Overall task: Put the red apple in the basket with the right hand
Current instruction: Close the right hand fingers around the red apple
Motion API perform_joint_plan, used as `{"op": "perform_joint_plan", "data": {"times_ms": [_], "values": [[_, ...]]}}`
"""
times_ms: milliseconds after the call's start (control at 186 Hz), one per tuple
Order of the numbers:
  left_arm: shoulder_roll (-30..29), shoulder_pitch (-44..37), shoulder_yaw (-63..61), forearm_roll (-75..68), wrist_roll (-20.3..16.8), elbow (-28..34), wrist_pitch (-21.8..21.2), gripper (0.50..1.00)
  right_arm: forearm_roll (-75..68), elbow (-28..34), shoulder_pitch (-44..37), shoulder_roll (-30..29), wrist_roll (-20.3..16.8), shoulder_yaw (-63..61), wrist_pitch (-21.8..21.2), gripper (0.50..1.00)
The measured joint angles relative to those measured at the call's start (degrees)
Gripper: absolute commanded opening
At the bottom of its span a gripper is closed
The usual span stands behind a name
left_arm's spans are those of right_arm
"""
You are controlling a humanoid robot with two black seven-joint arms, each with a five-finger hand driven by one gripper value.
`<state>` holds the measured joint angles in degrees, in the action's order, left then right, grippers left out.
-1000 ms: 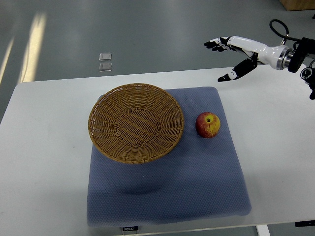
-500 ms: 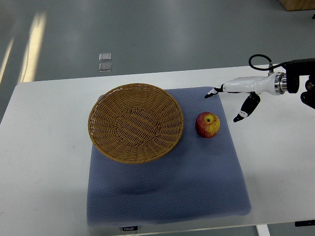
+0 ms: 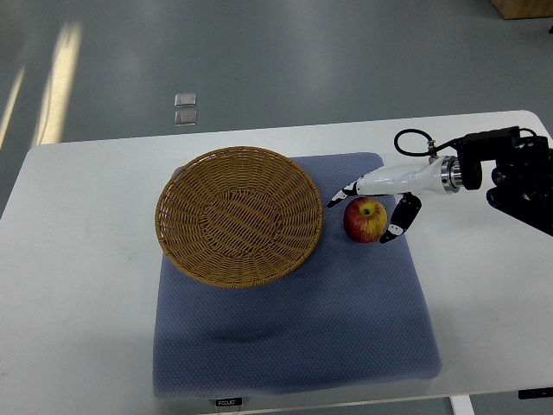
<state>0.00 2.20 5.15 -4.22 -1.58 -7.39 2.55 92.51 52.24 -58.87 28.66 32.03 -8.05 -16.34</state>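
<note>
A red and yellow apple (image 3: pixel 365 220) lies on the blue mat (image 3: pixel 294 328), just right of the round wicker basket (image 3: pixel 238 214), which holds nothing. My right hand (image 3: pixel 363 214) comes in from the right edge and is open around the apple. Its fingers (image 3: pixel 346 191) reach along the apple's far side and its thumb (image 3: pixel 397 223) hangs at the apple's right. I cannot tell whether they touch the fruit. The left hand is out of view.
The mat lies on a white table (image 3: pixel 78 285). The right forearm and its black wrist housing (image 3: pixel 505 169) hover over the table's right part. Grey floor lies beyond the far table edge.
The right hand has come down and to the left, from above the table's far right corner to the apple, with fingers now spread around it. Apple and basket have not moved.
</note>
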Motion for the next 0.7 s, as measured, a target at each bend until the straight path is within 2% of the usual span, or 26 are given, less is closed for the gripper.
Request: {"op": "perform_joint_plan", "data": {"times_ms": [500, 591, 645, 651, 699], "values": [[0.0, 0.0, -0.05, 0.0, 0.0, -0.02, 0.0, 1.0, 1.18, -1.7, 0.62, -0.18, -0.03, 0.4, 2.53, 0.903], [0.0, 0.0, -0.05, 0.0, 0.0, -0.02, 0.0, 1.0, 1.15, -1.68, 0.38, -0.3, 0.12, 0.4, 2.47, 0.844], [0.0, 0.0, -0.05, 0.0, 0.0, -0.02, 0.0, 1.0, 1.11, -1.59, 0.25, -0.62, 0.27, 0.38, 2.42, 0.844], [0.0, 0.0, -0.05, 0.0, 0.0, -0.02, 0.0, 1.0, 1.11, -1.58, 0.24, -0.68, 0.29, 0.38, 2.41, 0.82], [0.0, 0.0, -0.05, 0.0, 0.0, -0.02, 0.0, 1.0, 1.11, -1.55, 0.2, -0.9, 0.37, 0.35, 2.38, 0.801]]}}
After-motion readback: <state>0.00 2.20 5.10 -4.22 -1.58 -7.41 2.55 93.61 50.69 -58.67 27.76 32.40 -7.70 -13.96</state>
